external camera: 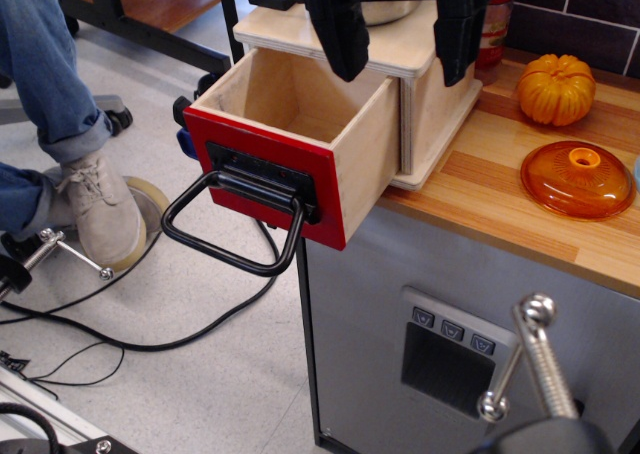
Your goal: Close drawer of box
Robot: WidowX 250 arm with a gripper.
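On the wooden counter [520, 189], the box [425, 69] sits at the left edge, its drawer [300, 139] pulled far out, handle [235, 229] hanging leftward. Above it, the gripper [400, 29] hangs wide apart, holding nothing. No writing is legible anywhere.

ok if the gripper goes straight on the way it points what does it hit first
Likely the top of the box, near its front; the open gripper points down at it. Depth is unclear, so its nearer finger may reach the open drawer instead.
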